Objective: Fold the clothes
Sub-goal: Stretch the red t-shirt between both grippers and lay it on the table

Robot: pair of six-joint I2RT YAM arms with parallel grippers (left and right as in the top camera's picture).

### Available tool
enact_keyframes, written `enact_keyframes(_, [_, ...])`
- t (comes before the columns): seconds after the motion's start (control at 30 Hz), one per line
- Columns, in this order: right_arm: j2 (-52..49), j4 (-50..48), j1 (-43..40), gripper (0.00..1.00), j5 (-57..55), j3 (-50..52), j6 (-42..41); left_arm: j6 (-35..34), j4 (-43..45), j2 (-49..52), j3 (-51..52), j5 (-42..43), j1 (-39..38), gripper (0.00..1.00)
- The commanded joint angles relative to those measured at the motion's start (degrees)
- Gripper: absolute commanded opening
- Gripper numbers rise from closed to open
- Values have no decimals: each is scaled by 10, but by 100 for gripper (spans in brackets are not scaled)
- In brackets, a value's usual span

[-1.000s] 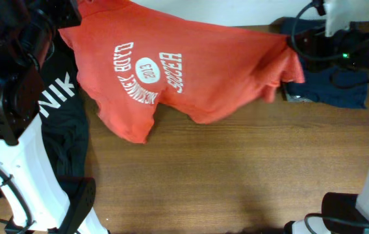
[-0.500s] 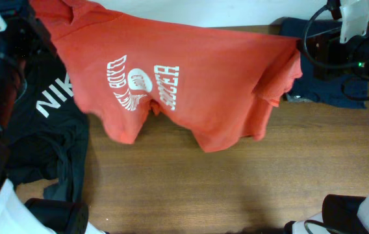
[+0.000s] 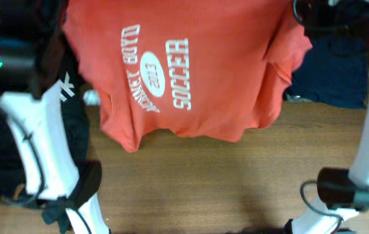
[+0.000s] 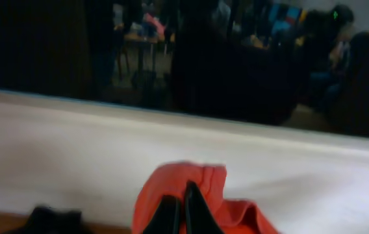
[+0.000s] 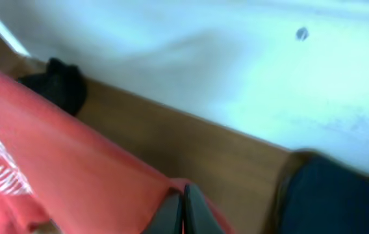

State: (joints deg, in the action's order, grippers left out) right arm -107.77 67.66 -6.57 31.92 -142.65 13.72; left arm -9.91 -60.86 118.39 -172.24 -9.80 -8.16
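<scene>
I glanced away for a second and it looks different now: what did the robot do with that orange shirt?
Both arms spread the orange-red T-shirt wide; its lettering has turned. The left gripper and right gripper stay shut on it. The black shirt and navy shirt lie where they were on the table.

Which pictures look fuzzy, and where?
Overhead: the orange-red T-shirt and white arms look smeared. Left wrist: everything is soft, and the far room is dark. Right wrist: the shirt close to the lens is out of focus.
</scene>
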Motion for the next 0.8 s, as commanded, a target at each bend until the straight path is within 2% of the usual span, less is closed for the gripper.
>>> enact_keyframes(0.0, [-34, -95, 1, 4, -7, -6, -28, 35, 111, 53, -3, -23, 5, 1])
enact_keyframes(0.2, [-35, -235, 7, 4, -7, -7, -71, 38, 243, 69, -4, -22, 6, 1])
enact_keyframes(0.3, [-31, -251, 7, 4, -7, -9, -74, 43, 250, 58, -4, -22, 6, 1])
enact_keyframes(0.57, [-50, -111, 8, 4, -12, -9, -49, 70, 49, 54, 1, -25, 14, 1])
enact_keyframes(0.77, [-63, 72, 9, 4, -12, -8, -30, 61, -201, 55, 1, -7, 16, 1])
